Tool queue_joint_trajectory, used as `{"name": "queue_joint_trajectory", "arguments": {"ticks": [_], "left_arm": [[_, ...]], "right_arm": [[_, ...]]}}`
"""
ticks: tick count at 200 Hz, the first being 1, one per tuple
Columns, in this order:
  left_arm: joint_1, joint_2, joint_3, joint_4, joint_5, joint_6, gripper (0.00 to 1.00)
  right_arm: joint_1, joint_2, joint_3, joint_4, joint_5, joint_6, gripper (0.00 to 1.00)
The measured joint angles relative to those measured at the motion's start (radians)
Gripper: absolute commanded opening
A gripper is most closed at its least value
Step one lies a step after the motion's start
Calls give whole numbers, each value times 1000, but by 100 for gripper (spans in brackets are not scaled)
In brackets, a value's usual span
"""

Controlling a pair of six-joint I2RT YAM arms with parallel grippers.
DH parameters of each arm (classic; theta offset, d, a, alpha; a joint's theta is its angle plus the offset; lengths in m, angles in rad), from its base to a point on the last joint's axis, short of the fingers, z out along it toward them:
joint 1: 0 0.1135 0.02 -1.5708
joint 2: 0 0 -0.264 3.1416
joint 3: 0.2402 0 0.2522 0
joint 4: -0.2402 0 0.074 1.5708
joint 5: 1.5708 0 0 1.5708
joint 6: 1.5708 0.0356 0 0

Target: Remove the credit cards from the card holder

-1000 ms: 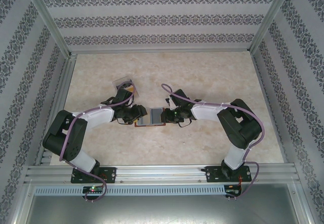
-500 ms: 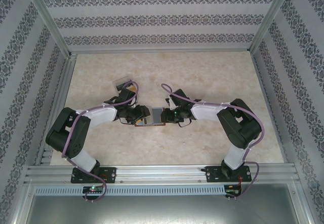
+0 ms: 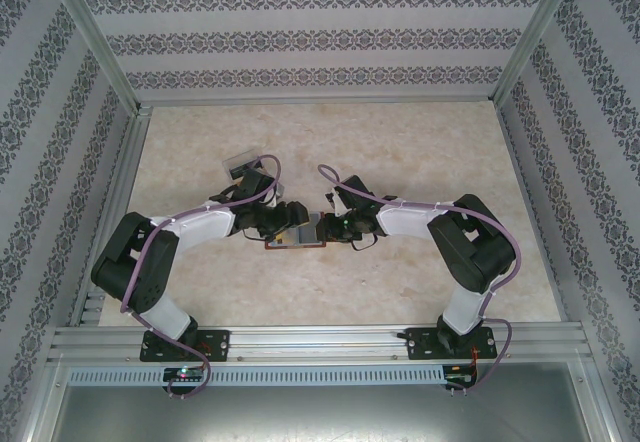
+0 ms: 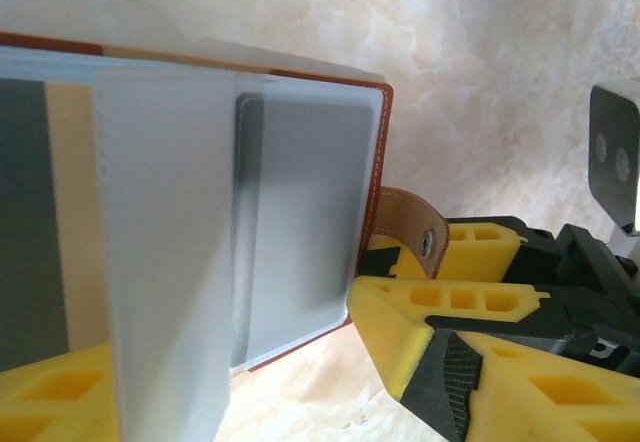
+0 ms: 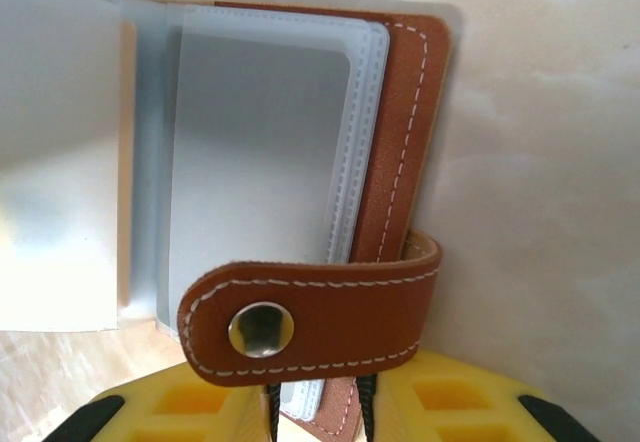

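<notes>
The brown card holder (image 3: 300, 234) lies open on the table between my two grippers. Its clear sleeves show in the left wrist view, where a grey credit card (image 4: 300, 222) sits in one sleeve and a dark grey and tan card (image 4: 40, 212) sits further left. My left gripper (image 4: 215, 362) is open, its yellow fingers standing wide on either side of a raised translucent sleeve leaf (image 4: 165, 262). My right gripper (image 5: 315, 417) is partly open at the card holder's right edge, its fingertips apart over the brown cover (image 5: 400, 142) and sleeve ends. The snap strap (image 5: 310, 322) curls over the fingers. A grey card (image 5: 255, 182) lies in the top sleeve.
A small clear plastic box (image 3: 243, 165) sits behind the left arm, to the left of the holder. The marble-patterned tabletop (image 3: 400, 142) is bounded by an aluminium frame (image 3: 520, 52) and patterned walls. Both arms reach inward from the near edge.
My left gripper has shifted right, further over the open holder, and its jaws have spread wider. The right gripper and the holder have stayed in place.
</notes>
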Motion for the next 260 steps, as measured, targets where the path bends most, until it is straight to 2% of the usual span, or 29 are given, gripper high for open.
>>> {"name": "queue_joint_trajectory", "arguments": {"ticks": [68,112,158,178,190,207,213,260], "left_arm": [[-39,56,31,98,79,-25,67],[-44,66,51,104,70,-30,68],[43,-56,33,64,53,-3,65],[85,-97,17,39,38,26,52],[105,-106,0,22,31,41,36],[124,-107,-30,-11,21,65,6],[127,-107,-38,-24,15,74,0],[135,-89,-49,-85,-14,127,0]], "right_arm": [[0,-1,0,1,1,4,34],[-14,-43,-32,0,26,13,34],[-29,-154,-65,-19,62,32,34],[-29,-190,-57,-20,63,35,32],[-28,-190,-38,-23,61,39,31],[-24,-178,1,-29,53,48,29],[-21,-169,18,-29,50,51,29],[31,-63,112,-22,15,68,26]]}}
